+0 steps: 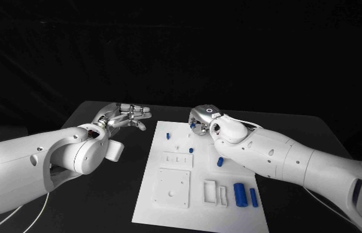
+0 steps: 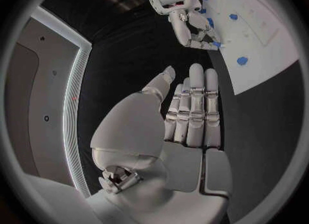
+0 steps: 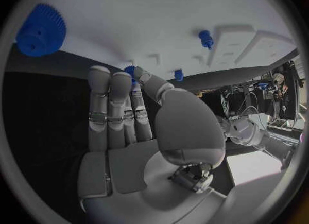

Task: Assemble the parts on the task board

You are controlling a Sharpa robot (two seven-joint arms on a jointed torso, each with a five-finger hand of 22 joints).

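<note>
Task board (image 1: 184,191) flat on the black counter (image 1: 98,201), mid-counter. Two long blue parts (image 1: 240,194) lying on the board near its right edge; smaller blue pieces (image 1: 220,162) standing toward the board's far end; a blue gear (image 3: 40,30) beside the board's far corner. Right hand (image 1: 204,120) hovering above the board's far end, fingers (image 3: 109,110) curled, side by side, holding a small blue piece. Left hand (image 1: 125,115) left of the board over bare counter, fingers (image 2: 193,105) extended, slightly apart, holding nothing.
</note>
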